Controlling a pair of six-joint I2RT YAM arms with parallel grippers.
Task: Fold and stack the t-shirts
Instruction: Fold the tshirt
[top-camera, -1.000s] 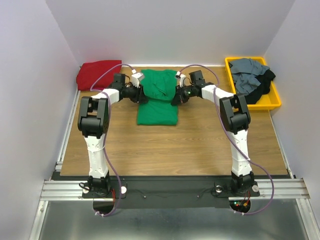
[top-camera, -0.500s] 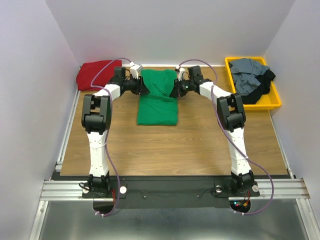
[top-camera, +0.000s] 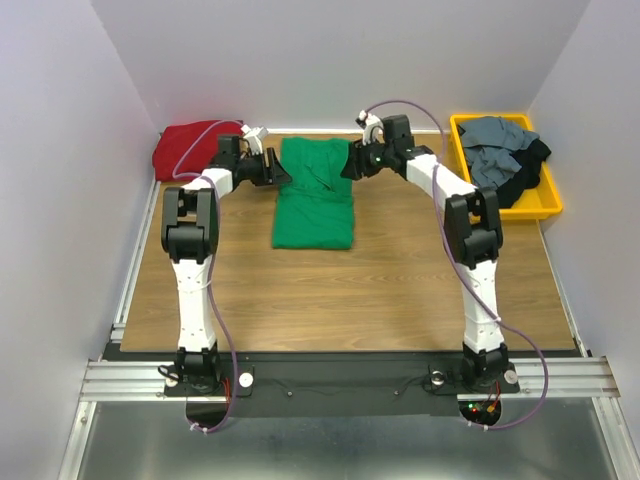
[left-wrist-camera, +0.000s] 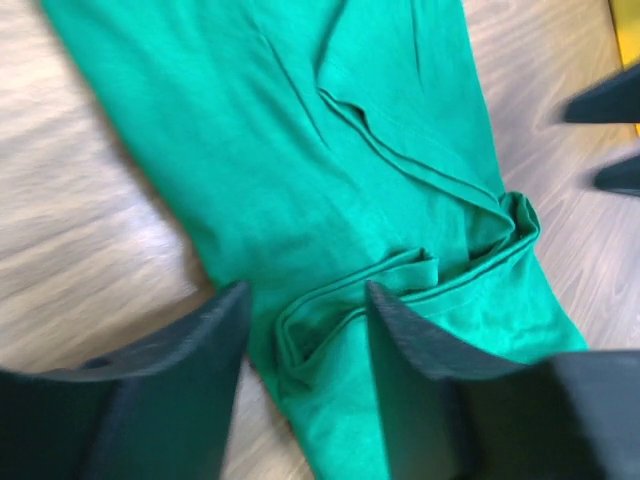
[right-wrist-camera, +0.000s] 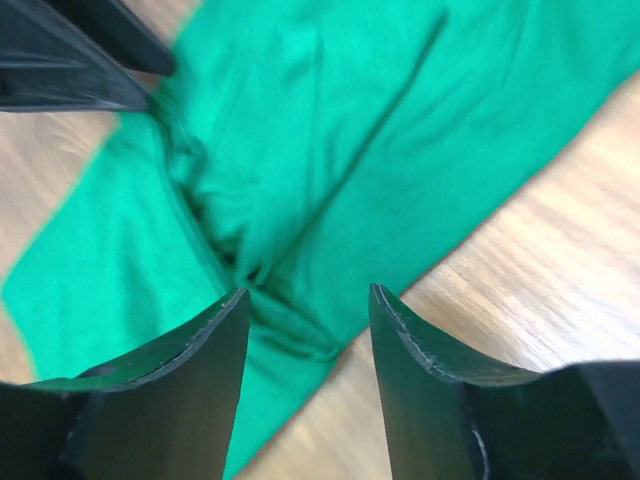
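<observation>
So far we have the dark red t-shirt (top-camera: 190, 148) lying folded in the far left corner and the green t-shirt (top-camera: 314, 205) narrowed to a long strip in the middle of the table (top-camera: 400, 290). Our left gripper (left-wrist-camera: 306, 292) and right gripper (right-wrist-camera: 307, 293) hover at its side edges, near the middle, jaws apart, nothing between them. By our reckoning the crosswise folds, the stacking, and the grey and black t-shirts (top-camera: 500, 150) heaped in the yellow tray (top-camera: 551, 206) remain.

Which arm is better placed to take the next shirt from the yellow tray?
Probably the right. The yellow tray with grey and black shirts lies on its side, and its jaws stand open. The left arm is by the red shirt, farther off.
</observation>
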